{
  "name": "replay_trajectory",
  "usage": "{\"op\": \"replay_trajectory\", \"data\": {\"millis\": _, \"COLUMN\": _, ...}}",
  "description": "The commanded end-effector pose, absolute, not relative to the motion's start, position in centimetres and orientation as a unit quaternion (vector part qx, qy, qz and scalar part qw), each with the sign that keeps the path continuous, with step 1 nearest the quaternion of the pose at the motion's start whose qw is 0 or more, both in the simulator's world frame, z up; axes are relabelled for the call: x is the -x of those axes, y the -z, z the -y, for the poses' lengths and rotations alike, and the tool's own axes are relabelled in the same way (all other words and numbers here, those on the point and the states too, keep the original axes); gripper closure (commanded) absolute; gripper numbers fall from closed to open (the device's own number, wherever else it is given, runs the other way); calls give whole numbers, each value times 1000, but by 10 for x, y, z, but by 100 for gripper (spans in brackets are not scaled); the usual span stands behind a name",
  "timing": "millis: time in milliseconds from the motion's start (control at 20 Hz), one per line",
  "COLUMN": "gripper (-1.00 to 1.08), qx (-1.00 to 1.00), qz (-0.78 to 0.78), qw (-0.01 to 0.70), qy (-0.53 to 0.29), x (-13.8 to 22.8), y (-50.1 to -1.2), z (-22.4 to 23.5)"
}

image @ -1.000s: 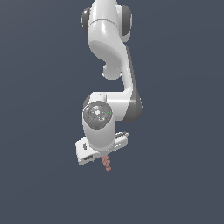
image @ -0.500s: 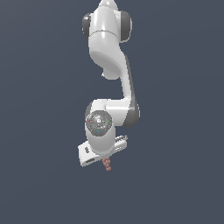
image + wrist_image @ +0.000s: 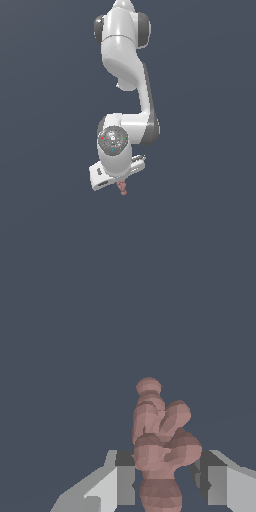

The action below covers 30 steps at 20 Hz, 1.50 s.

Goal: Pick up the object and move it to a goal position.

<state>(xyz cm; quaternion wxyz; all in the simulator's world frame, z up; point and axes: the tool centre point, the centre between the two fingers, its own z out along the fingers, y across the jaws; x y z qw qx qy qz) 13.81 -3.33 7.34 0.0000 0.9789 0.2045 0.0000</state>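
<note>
The object (image 3: 122, 188) is a small reddish-pink bumpy piece, like a string of beads, hanging just below my white hand in the exterior view. In the wrist view the object (image 3: 159, 441) fills the space between my two fingers and reaches out past them. My gripper (image 3: 165, 478) is shut on it, one finger (image 3: 124, 481) on each side. In the exterior view the gripper (image 3: 120, 184) is mostly hidden under the hand, and the fingers cannot be made out there.
The white arm (image 3: 130, 75) hangs down from the top of the exterior view. Only a plain dark grey-blue background shows around it in both views.
The arm has bent further and the hand has moved slightly down in the exterior view. The object is between the fingers.
</note>
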Motion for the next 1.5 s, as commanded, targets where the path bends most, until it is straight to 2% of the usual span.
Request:
{"op": "replay_trajectory", "data": {"millis": 0, "gripper": 108, "qx": -979, "qz": -205, "qw": 0, "qy": 0, "x": -138, "y": -74, "z": 33}}
{"op": "replay_trajectory", "data": {"millis": 700, "gripper": 108, "qx": -979, "qz": -205, "qw": 0, "qy": 0, "x": -114, "y": -94, "z": 28}}
{"op": "replay_trajectory", "data": {"millis": 1450, "gripper": 108, "qx": -979, "qz": -204, "qw": 0, "qy": 0, "x": -47, "y": -154, "z": 13}}
